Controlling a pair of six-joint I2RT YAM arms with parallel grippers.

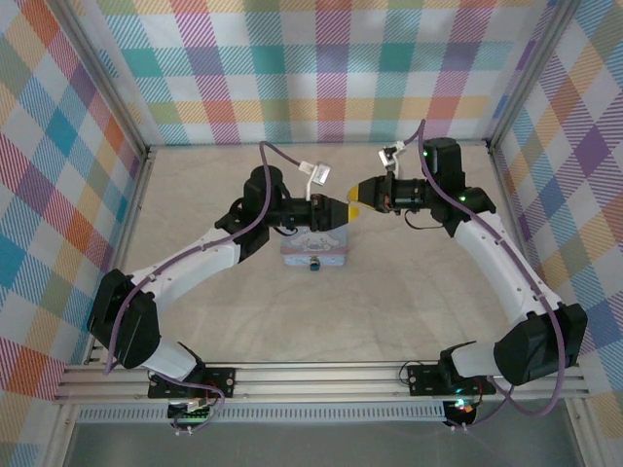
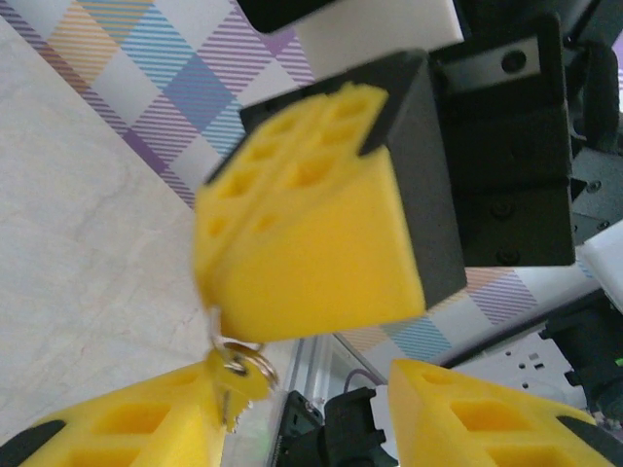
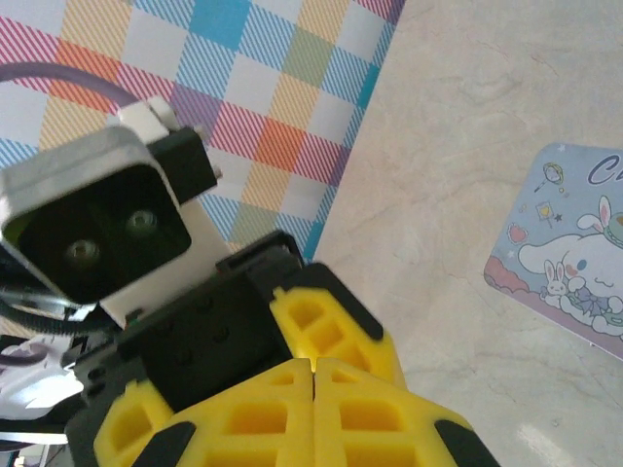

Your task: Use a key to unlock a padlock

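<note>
Table point(image 1: 419, 292): beige top. Pale blue tin point(image 1: 326, 249) at centre, beneath the left gripper. Left gripper point(image 1: 339, 208) over the tin's far edge, fingers released and apart. Right gripper point(image 1: 356, 202) just right of it, fingers clenched on key point(image 2: 237, 375), which hangs from their tip. Padlock point(image 1: 314, 264) against the tin's near side.

Left arm point(image 1: 185, 263) and right arm point(image 1: 506, 258): white link shells, black joint housings, purple cables point(image 3: 58, 70). Left gripper point(image 2: 326, 389) and right gripper point(image 3: 313, 375): black bodies, yellow fingers point(image 2: 185, 389) with square cut-outs and black corners. Green lights point(image 1: 465, 199) at upper right.
</note>
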